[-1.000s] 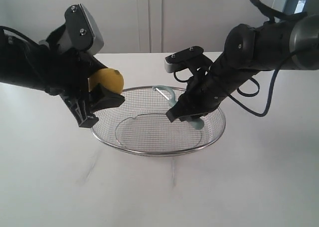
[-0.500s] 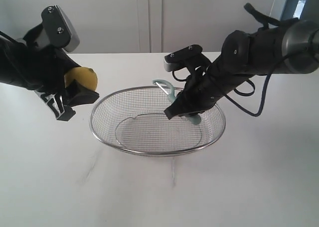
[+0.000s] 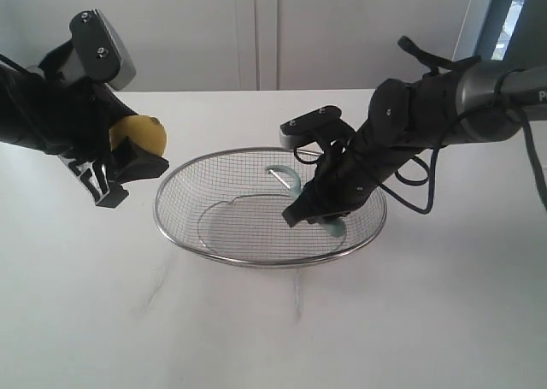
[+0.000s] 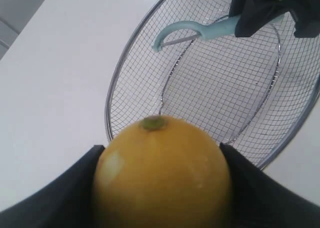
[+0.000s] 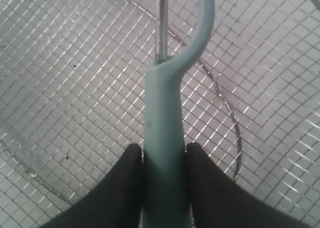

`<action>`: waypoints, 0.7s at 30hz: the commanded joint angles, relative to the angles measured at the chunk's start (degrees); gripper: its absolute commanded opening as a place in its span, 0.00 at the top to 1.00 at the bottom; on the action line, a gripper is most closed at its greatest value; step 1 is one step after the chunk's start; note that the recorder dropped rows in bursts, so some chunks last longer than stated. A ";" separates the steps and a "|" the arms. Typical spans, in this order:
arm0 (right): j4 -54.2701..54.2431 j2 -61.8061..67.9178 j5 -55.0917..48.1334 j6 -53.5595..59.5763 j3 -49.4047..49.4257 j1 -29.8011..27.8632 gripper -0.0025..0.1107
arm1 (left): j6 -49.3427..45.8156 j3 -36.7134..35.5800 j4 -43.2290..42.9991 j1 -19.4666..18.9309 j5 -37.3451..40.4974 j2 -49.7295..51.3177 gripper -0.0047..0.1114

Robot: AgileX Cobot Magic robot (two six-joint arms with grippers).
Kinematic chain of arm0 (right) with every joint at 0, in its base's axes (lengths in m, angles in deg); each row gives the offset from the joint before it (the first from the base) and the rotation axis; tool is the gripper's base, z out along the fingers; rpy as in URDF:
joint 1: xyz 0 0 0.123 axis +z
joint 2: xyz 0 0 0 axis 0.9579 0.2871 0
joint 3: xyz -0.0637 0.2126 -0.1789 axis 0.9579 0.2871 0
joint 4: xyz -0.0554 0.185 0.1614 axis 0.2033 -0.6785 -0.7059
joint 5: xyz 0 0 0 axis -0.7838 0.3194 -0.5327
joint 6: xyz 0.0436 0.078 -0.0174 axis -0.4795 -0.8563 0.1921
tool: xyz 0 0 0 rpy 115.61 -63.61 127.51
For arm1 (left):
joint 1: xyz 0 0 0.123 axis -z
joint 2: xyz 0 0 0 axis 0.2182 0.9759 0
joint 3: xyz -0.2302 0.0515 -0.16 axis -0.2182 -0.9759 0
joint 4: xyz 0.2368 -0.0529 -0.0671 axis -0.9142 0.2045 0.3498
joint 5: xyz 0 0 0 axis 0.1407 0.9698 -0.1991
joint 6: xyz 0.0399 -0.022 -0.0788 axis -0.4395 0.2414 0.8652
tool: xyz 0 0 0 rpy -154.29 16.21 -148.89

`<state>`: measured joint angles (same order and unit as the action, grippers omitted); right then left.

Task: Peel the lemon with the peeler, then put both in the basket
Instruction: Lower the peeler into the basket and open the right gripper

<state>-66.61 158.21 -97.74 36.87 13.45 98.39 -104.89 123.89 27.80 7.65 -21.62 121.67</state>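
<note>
Lower now, right pincer (image 3: 317, 214) holds the pale teal peeler (image 5: 162, 118) tight inside the silver wire-mesh basket (image 3: 256, 244); left pincer (image 3: 135, 173), middle left, squeezes the small yellow lemon (image 4: 160, 173).

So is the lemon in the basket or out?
Out. The lemon is clamped in the left gripper, beside the basket and outside its rim.

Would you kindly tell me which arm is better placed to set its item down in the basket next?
Right. The right pincer holds the peeler low inside the basket, near the mesh; the left pincer grips the lemon outside the rim, off to the side.
</note>
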 commanded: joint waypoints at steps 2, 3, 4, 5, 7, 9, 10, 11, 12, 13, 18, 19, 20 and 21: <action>-0.08 1.27 0.08 0.22 0.05 0.01 0.98 | 0.41 0.13 0.94 -0.12 0.66 -0.31 0.96; -0.08 1.38 -0.02 0.22 0.05 0.01 0.98 | 0.41 0.13 0.94 -0.12 0.55 -0.31 0.96; -0.08 1.62 -0.02 0.22 0.05 0.01 0.98 | 0.41 0.13 0.94 -0.12 0.55 -0.31 0.96; -0.08 1.74 -0.02 0.22 0.05 0.01 0.98 | 0.41 0.13 0.94 -0.12 0.44 -0.31 0.96; -0.08 1.86 -0.02 0.22 0.05 0.01 0.97 | 0.41 0.13 0.94 -0.12 0.31 -0.31 0.96; -0.08 1.86 -0.02 0.22 0.05 0.01 0.94 | 0.41 0.13 0.94 -0.12 0.31 -0.31 0.96; -0.08 1.86 -0.02 0.22 0.05 0.01 0.92 | 0.41 0.13 0.94 -0.12 0.31 -0.31 0.96; -0.08 1.86 -0.02 0.22 0.05 0.01 0.88 | 0.41 0.13 0.94 -0.12 0.31 -0.31 0.96; -0.08 1.86 -0.02 0.22 0.05 0.01 0.84 | 0.41 0.13 0.94 -0.12 0.31 -0.31 0.96; -0.08 1.86 -0.02 0.22 0.05 0.01 0.81 | 0.41 0.13 0.94 -0.12 0.31 -0.31 0.96; -0.08 1.41 -0.25 0.22 0.05 0.01 0.64 | 0.16 0.13 0.94 -0.12 -0.46 -0.31 0.96; -0.08 1.08 -0.37 0.22 0.05 0.01 0.61 | 0.16 0.13 0.94 -0.12 -0.46 -0.31 0.96; -0.08 0.51 -0.37 0.22 -0.09 0.01 0.60 | 0.16 0.13 0.94 -0.12 -0.60 -0.31 0.96; -0.08 0.06 -0.37 0.22 -0.20 0.01 0.59 | 0.16 0.13 0.94 -0.12 -0.60 -0.31 0.96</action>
<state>-66.61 159.93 -98.01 36.87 13.45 98.39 -104.89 123.89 27.80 7.65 -22.19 121.67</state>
